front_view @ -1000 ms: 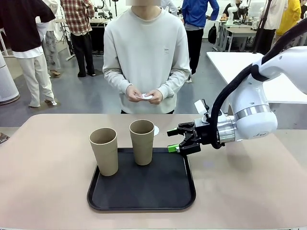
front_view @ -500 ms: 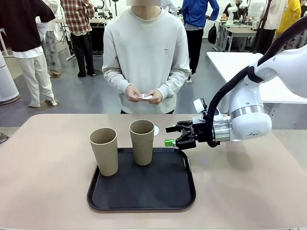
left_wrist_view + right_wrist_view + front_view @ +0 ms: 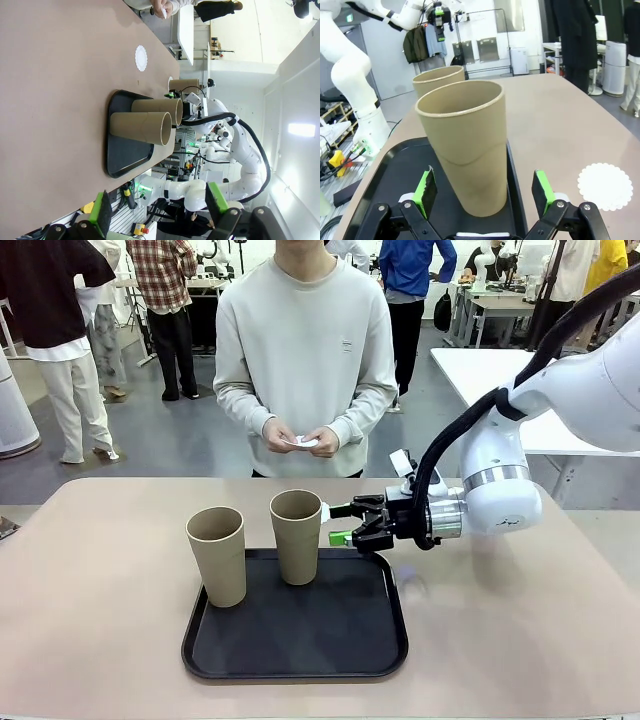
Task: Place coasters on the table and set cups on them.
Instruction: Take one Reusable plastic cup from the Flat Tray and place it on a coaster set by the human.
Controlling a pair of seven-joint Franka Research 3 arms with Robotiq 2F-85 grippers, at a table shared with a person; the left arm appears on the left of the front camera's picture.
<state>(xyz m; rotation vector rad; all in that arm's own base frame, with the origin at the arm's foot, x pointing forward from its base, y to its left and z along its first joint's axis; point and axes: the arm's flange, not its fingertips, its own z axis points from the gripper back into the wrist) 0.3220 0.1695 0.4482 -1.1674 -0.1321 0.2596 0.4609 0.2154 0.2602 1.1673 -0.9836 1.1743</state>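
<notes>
Two cups stand upright on the black tray (image 3: 300, 645), which rests on the table (image 3: 90, 590): the left cup (image 3: 217, 555) near the tray's left edge, the right cup (image 3: 297, 537) toward its far side. The right gripper (image 3: 337, 524) lies level, coming in from the right, its fingers spread wide and holding nothing, tips just beside the right cup. One coaster (image 3: 605, 186) lies flat on the table just beyond the tray. The left gripper (image 3: 160, 212) is released and empty, well apart from the tray. The person's hands (image 3: 300, 438) hold a white paper piece (image 3: 303, 442).
</notes>
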